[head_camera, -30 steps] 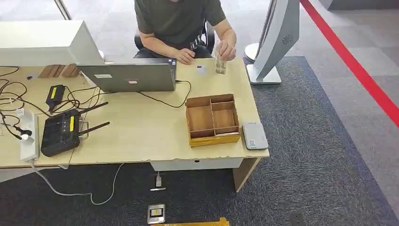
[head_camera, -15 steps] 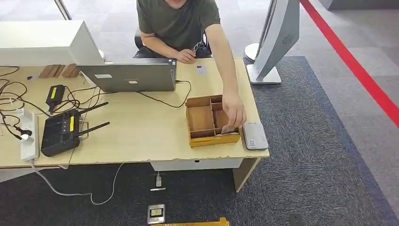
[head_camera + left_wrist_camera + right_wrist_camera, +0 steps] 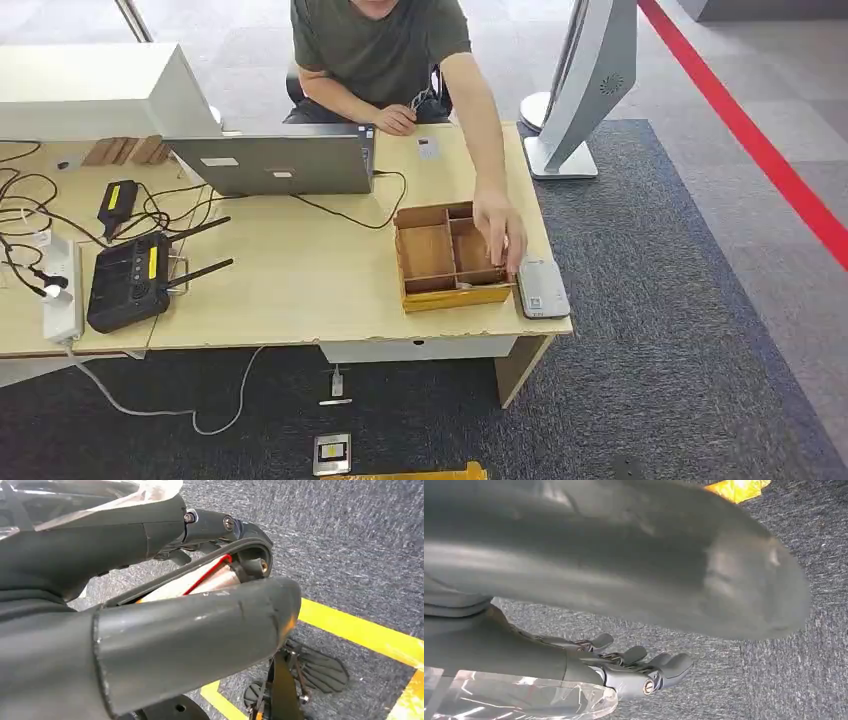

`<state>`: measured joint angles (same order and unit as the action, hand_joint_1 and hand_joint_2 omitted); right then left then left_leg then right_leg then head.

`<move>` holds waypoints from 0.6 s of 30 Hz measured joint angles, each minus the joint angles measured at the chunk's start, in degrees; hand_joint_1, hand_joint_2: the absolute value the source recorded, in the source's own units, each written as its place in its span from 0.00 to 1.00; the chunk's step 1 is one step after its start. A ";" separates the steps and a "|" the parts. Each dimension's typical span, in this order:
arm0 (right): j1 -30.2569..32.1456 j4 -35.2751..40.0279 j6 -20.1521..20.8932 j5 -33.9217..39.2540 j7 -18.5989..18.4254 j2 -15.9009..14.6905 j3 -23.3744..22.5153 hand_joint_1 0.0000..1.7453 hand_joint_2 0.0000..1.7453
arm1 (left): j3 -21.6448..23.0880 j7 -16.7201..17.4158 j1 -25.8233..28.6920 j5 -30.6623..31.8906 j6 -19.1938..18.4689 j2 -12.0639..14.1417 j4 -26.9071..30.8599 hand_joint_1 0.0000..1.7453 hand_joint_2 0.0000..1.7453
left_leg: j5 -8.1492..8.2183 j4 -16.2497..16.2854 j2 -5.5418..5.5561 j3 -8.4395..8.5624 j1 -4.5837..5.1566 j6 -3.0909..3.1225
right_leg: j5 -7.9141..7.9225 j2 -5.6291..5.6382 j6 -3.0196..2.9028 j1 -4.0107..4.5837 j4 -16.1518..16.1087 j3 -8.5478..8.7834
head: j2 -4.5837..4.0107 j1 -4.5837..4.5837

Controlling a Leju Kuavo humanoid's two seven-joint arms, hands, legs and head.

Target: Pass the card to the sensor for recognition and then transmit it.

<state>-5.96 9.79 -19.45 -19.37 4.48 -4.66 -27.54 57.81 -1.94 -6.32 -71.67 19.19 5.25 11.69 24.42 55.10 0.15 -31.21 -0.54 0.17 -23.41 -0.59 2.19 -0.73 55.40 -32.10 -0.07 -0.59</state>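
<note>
Grey carpet surrounds a pale wooden desk (image 3: 300,290), and a red stripe (image 3: 760,140) crosses the floor at far right; going left to right on the desk: a white power strip (image 3: 62,290), a black router (image 3: 128,282) with antennas amid tangled cables, an open laptop (image 3: 270,160), a divided wooden tray (image 3: 448,255), and just beside the tray the white card sensor (image 3: 541,288); past the desk edge stands a white floor unit (image 3: 585,85).

A person seated behind the desk reaches a hand (image 3: 500,232) into the tray's right-hand compartments; whether a card lies under that hand I cannot tell, and no card can be made out in the tray.

Both robot arms hang by its sides; the left hand (image 3: 200,535) has its fingers open over carpet with nothing held, though the thumb hides much of it; the right hand (image 3: 634,667) has its fingers loosely apart and empty.

My judgement: the step in hand is fetching the card; best wait until the person's arm clears the tray, then bring the right hand, nearer the tray and sensor, down over the card's compartment, pinch it by an edge, and carry it flat over the sensor.
</note>
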 joint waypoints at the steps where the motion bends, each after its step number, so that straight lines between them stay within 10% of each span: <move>1: 0.00 -0.02 0.00 -0.02 -0.02 0.00 0.00 0.00 0.00 | 0.00 0.15 0.00 -0.09 -0.07 0.00 0.00 0.00 0.00 | 0.00 0.00 0.00 0.00 0.00 0.00 | 0.00 0.00 0.00 0.00 0.00 0.00 | 0.00 0.00; 18: 0.00 -0.11 0.09 -0.17 -0.70 0.22 0.00 0.00 0.00 | 0.00 1.81 0.00 -0.28 -1.18 -0.02 0.00 0.00 0.00 | 0.00 0.00 0.00 0.00 0.00 0.00 | 0.00 0.00 0.00 0.00 0.00 0.00 | 0.00 0.00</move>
<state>-5.96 9.68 -19.37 -19.54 3.78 -4.44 -27.54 57.81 -0.13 -6.32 -71.95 18.01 5.22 11.69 24.42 55.10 0.15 -31.21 -0.54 0.16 -23.41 -0.59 2.18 -0.72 55.40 -32.11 -0.07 -0.59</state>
